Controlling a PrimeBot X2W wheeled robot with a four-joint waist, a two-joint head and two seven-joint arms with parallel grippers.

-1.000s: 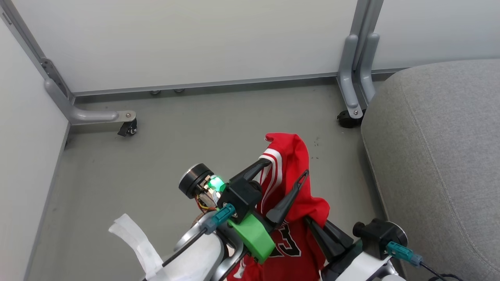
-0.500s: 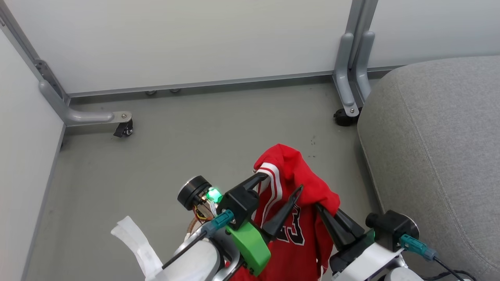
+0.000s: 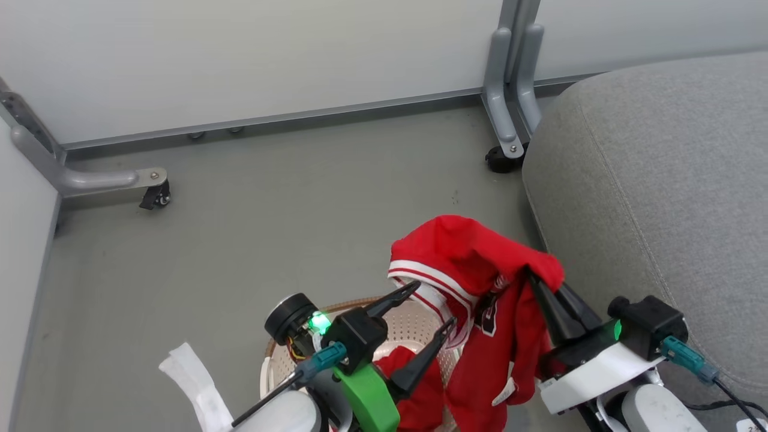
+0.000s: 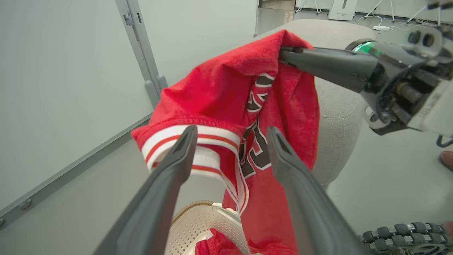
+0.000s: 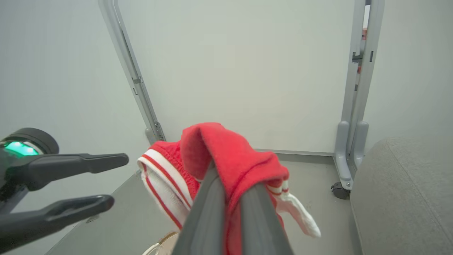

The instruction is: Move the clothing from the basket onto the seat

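A red jersey [image 3: 474, 258] with white striped trim hangs from my right gripper [image 3: 531, 277], which is shut on its top fold just left of the grey seat [image 3: 648, 180]. The left wrist view shows the jersey [image 4: 219, 92] pinched by the right gripper [image 4: 287, 55]. My left gripper [image 3: 433, 305] is open over the cream basket [image 3: 414, 327], its upper fingertip close to the jersey's trim. A second red garment [image 3: 417, 387] lies in the basket. In the right wrist view the right gripper [image 5: 231, 179] grips the cloth [image 5: 230, 152], and the left gripper [image 5: 118, 180] stands open at left.
White partition panels on grey wheeled feet [image 3: 507, 150] close off the back and left; one castor [image 3: 156, 195] stands at the far left. Bare grey floor [image 3: 270, 228] lies between them and the basket. A shoe [image 4: 446, 159] shows at the right edge of the left wrist view.
The head camera has turned right and the basket has come into view. My right gripper has carried the jersey up and right toward the seat, and the cloth has come off the left fingers.
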